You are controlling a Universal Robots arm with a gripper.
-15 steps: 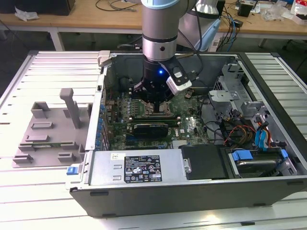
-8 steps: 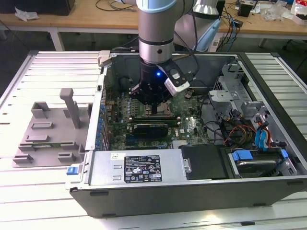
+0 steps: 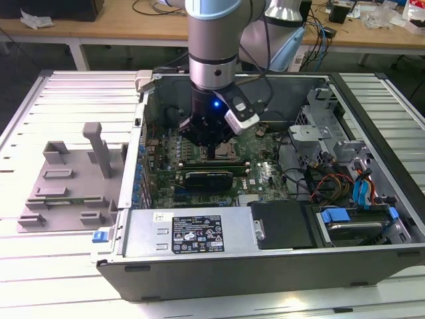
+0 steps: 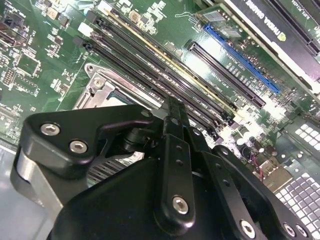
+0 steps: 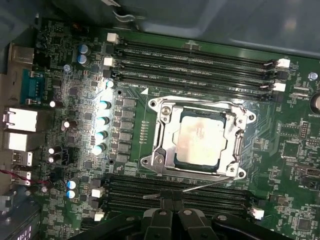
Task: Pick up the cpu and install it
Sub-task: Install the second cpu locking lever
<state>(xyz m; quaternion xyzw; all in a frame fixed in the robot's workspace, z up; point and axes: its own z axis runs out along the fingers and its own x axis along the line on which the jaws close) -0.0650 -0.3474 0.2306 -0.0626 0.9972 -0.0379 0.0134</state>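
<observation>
Black claw (image 4: 172,112) linkage sits closest in the second wrist view, its two fingers pressed together with no gap and nothing between them, so it is closed and empty. Just beyond its tip lies the green motherboard (image 4: 45,65), with a corner of the metal socket frame (image 4: 97,87) beside the long dark memory slots (image 4: 150,65). In the first wrist view, the cpu (image 5: 200,141), a small square chip with a silvery top, lies flat inside the socket frame (image 5: 161,131), which surrounds it on all sides. Memory slots (image 5: 192,62) run along two opposite sides of that frame, and a thin wire lever (image 5: 190,190) lies between the frame and the slots nearer the claw (image 5: 172,216). The claw's tip is near the frame but apart from the chip, not touching it. In the exterior view, the robot arm (image 3: 212,46) points straight down into an open computer case (image 3: 265,266) lying on a slatted white surface (image 3: 60,279); the claw (image 3: 211,151) hangs just above the socket frame. A grey plastic tray (image 3: 66,186) rests on the surface outside the case, toward the exterior view's left of the socket frame.
</observation>
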